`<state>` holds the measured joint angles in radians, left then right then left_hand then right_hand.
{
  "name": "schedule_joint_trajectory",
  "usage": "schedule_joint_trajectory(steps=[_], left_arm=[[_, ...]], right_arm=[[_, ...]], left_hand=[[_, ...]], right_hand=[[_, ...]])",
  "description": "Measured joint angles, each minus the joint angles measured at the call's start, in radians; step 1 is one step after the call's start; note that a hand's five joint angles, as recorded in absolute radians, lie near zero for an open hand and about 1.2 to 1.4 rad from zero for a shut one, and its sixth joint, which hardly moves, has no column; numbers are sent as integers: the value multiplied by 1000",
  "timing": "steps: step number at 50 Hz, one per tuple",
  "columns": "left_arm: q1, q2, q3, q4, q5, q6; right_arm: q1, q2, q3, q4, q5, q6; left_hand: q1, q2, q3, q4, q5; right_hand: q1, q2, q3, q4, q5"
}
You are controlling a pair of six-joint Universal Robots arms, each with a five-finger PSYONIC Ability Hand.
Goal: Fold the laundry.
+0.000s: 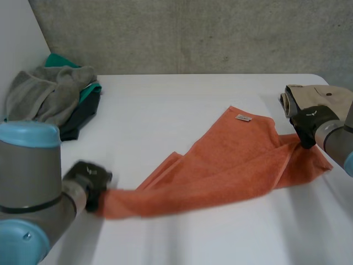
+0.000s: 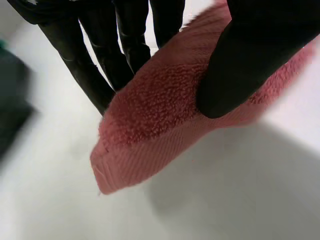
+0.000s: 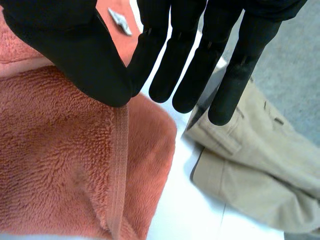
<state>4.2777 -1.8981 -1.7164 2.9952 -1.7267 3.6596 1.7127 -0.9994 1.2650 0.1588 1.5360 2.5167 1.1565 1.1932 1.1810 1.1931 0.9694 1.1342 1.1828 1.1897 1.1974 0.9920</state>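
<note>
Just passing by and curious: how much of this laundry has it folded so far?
Barely started, it seems. Only the beige trousers look folded so far. In hand: the orange towel, stretched between the left hand and right hand, each pinching an end. Left: folding it, then the grey and green pile.

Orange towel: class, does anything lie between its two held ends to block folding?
Nothing visible does. The left robot hand and right robot hand pinch opposite ends; the clothes pile and beige trousers lie off the orange towel.
</note>
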Motion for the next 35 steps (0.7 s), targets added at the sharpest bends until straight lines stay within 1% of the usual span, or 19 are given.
schedule_joint_trajectory(steps=[4,7,8,9,10,12,14,17,20,24,28,30,31,32,34,35], left_arm=[[-2,44,113,71,-25,6],[1,77,268,153,-34,9],[2,80,289,165,-35,9],[4,85,342,193,-35,8],[8,90,439,246,-35,6],[13,92,534,299,-34,2],[17,91,628,354,-30,-10],[22,89,717,411,-25,-35],[24,85,754,436,-19,-60],[30,81,742,438,-11,-93],[45,74,665,424,-4,-110],[54,66,616,421,2,-113],[56,64,606,421,3,-113],[65,49,556,422,12,-114],[73,34,522,426,20,-114],[78,23,502,429,27,-113]], right_arm=[[18,-14,-33,-28,3,14],[37,-36,-85,-102,23,67],[38,-39,-90,-111,26,75],[42,-49,-106,-147,37,105],[48,-71,-128,-215,55,166],[50,-89,-140,-264,68,212],[53,-146,-152,-380,91,327],[54,-216,-144,-471,99,421],[54,-272,-125,-505,80,469],[53,-327,-78,-471,1,491],[52,-341,-17,-350,-124,461],[53,-335,19,-269,-190,423],[53,-333,27,-251,-204,414],[57,-324,67,-164,-266,363],[62,-316,99,-98,-309,319],[67,-309,132,-34,-348,271]], left_hand=[[0,2,3,0,0],[0,2,4,0,0],[0,2,4,0,0],[0,2,4,0,0],[0,2,4,0,0],[0,2,4,1,0],[0,2,4,1,0],[0,3,4,1,0],[0,3,4,1,0],[0,3,6,1,0],[0,5,7,1,0],[0,5,7,1,0],[0,5,7,1,0],[0,5,7,1,0],[0,5,7,1,0],[0,5,7,1,0]], right_hand=[[0,0,0,0,0],[0,0,0,1,0],[0,0,0,1,0],[0,0,0,2,0],[0,0,0,2,0],[0,0,0,2,0],[0,0,0,2,0],[0,0,0,2,0],[0,0,0,2,0],[0,0,0,2,0],[0,0,1,2,0],[0,0,2,2,0],[0,0,2,2,0],[0,0,2,2,0],[0,0,2,2,0],[0,0,2,2,0]])
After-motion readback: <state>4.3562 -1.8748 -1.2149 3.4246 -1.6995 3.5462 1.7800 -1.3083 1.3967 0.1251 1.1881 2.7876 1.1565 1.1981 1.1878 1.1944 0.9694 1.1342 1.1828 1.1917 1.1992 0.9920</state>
